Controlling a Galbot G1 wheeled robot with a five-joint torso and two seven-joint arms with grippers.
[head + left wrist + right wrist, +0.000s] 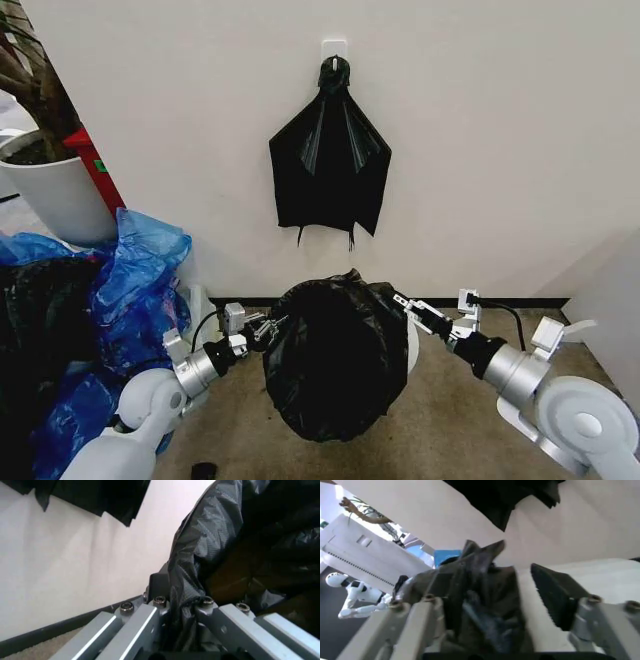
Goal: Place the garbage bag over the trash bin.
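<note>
Stretching step: the left gripper (pixel 262 328) pinches the bag (pixel 335 360) and the right gripper (pixel 408 305), apparently spread, hooks its opposite edge above the hidden bin; next, lower evenly.

Inspector: Head camera?

Assessor: High, looking forward and down at the wall (pixel 480 150) and floor (pixel 450 420), both arms entering from below.

Inspector: Left wrist?

Assessor: Set behind the left end effector (pixel 182 611), very close to the garbage bag (pixel 225 536), facing the wall.

Inspector: Right wrist?

Assessor: Behind the right end effector (pixel 520 596), equally close, tilted up the wall.

Inspector: Overlap?

Assessor: All three catch the hanging black bunch (pixel 330 160).
</note>
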